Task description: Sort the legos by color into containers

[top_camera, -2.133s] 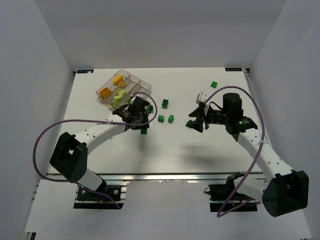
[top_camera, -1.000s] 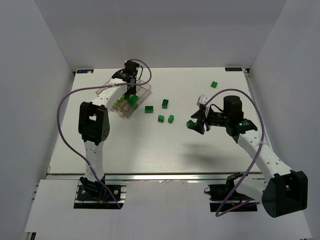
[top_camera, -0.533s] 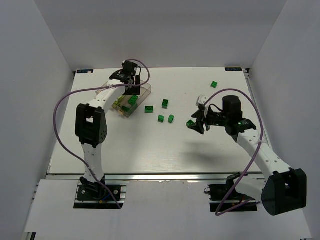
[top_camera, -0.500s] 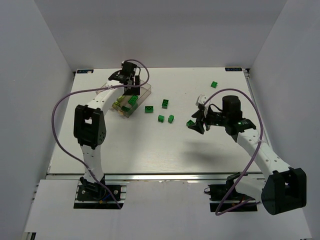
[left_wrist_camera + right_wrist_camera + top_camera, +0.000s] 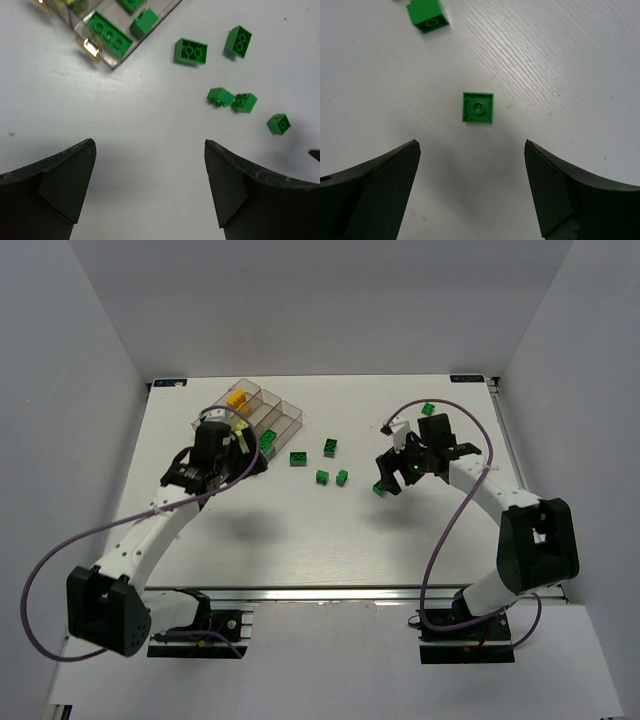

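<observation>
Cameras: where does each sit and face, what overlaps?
Top external: above, behind the bases, looking down on the table; both arms show.
Left wrist: down through the open left tool at the tray corner and loose green bricks.
Right wrist: down through the open right tool at one centred green brick.
Shared: top and left wrist both show tray and bricks.

Bright, even light fell from above onto the white table [image 5: 300, 530], with no hard glare on it. The walls [image 5: 80, 340] around the table looked greyer and dimmer. Soft, blurred grey shadows lay on the table beneath each arm [image 5: 150, 525]. In both wrist views the fingers [image 5: 50, 185] above the table were dark, nearly without detail and slightly soft, while the bricks [image 5: 478, 107] on the table were sharp. The right wrist view picked out fine diagonal streaks in the table.
</observation>
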Robot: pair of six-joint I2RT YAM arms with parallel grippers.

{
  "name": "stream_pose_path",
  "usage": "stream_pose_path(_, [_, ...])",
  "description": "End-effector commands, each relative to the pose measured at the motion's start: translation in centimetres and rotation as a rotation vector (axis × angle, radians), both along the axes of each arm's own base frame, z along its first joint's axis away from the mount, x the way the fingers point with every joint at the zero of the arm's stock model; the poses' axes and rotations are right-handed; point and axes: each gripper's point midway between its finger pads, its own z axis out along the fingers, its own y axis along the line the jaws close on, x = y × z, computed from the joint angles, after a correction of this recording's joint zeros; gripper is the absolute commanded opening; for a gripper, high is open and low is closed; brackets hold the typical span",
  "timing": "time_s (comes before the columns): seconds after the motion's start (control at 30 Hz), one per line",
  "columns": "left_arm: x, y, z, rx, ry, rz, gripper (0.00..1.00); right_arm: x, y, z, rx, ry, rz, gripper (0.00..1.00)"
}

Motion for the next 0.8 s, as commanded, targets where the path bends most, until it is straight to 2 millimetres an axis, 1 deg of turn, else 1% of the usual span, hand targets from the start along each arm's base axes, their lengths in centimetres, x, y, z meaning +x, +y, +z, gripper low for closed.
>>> stream_pose_path(0.0, [-1.9, -0.6, 1.5, -0.146, -0.066, 0.02, 0.98, 2.2, -0.9, 0.6, -0.068, -0.001, -0.116, 0.89])
stream_pose_path(0.03, [-2.4, -0.5, 1.5, -0.169, -0.075, 0.033, 0.98, 2.2, -0.8, 0.4, -0.072, 0.01, -0.114, 0.89])
stream_pose_path(0.07, [-3.2, -0.3, 0.2, -0.172, -0.056, 0.043, 0.98, 2.3, -0.7, -0.3, -0.079, 0.025, -0.104, 0.89])
stream_pose_path(0.1, [-3.9, -0.1, 0.9, -0.202, -0.084, 0.052, 0.98, 2.3, -0.4, -0.5, -0.083, 0.025, -0.094, 0.88])
stream_pose_path(0.13, [-4.2, -0.2, 0.7, -0.219, -0.092, 0.055, 0.98, 2.4, -0.2, -1.1, -0.087, 0.035, -0.086, 0.88])
stream_pose_path(0.2, [-5.3, 0.1, -0.2, -0.25, -0.096, 0.072, 0.98, 2.6, 0.4, -1.5, -0.089, 0.044, -0.069, 0.85])
stream_pose_path(0.23, [-5.6, 0.1, -0.5, -0.261, -0.096, 0.076, 0.98, 2.5, 0.6, -2.3, -0.09, 0.072, -0.061, 0.82])
stream_pose_path(0.3, [-6.3, 0.2, -1.5, -0.272, -0.082, 0.085, 0.98, 2.5, 1.0, -2.8, -0.09, 0.091, -0.053, 0.8])
stream_pose_path(0.37, [-6.5, 0.3, -1.5, -0.274, -0.085, 0.089, 0.98, 2.5, 1.5, -3.4, -0.086, 0.12, -0.039, 0.77])
stream_pose_path(0.5, [-6.6, 0.5, -1.4, -0.258, -0.083, 0.091, 0.98, 2.7, 1.9, -4.5, -0.095, 0.144, -0.027, 0.74])
stream_pose_path(0.67, [-6.4, 0.3, -1.7, -0.262, -0.074, 0.088, 0.98, 2.7, 1.9, -6.0, -0.125, 0.163, -0.031, 0.7])
stream_pose_path(0.77, [-6.4, 0.2, -1.9, -0.266, -0.07, 0.082, 0.98, 3.0, 1.8, -6.5, -0.142, 0.152, -0.032, 0.68])
